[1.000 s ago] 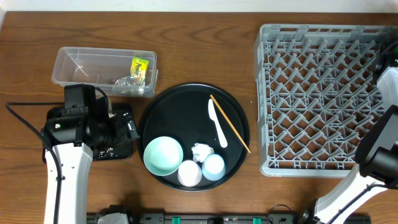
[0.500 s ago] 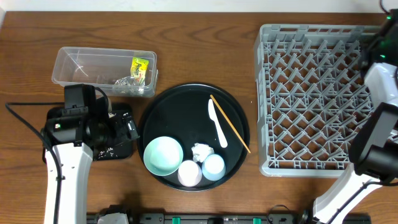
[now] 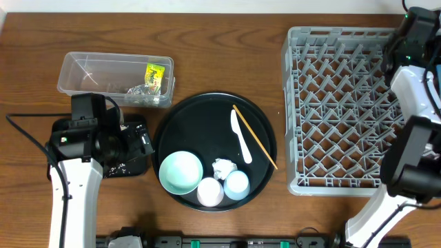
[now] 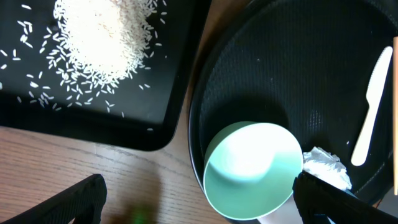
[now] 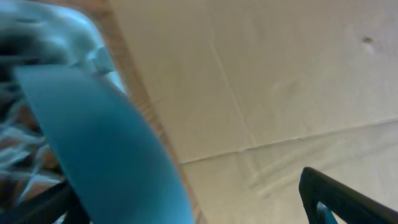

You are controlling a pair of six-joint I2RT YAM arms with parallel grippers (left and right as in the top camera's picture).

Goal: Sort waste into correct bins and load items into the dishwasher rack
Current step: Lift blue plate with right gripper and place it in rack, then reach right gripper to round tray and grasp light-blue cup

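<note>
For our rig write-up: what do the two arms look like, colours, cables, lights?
Both arms pair glossy white links with boxy black joint housings. The left arm has a thin black cable looping out beside it and a small green light on its housing. The right arm shows a green light near its wrist. The left wrist's fingers are black.

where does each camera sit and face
Overhead: above table, straight down on rack, round tray; left arm, right arm show.
Left wrist: on left arm, down at rice, mint bowl; open jaws at bottom corners.
Right wrist: on right arm, blurred, faces pale surface past blue object; jaws below.
Shared: mint bowl, overhead and left wrist.
</note>
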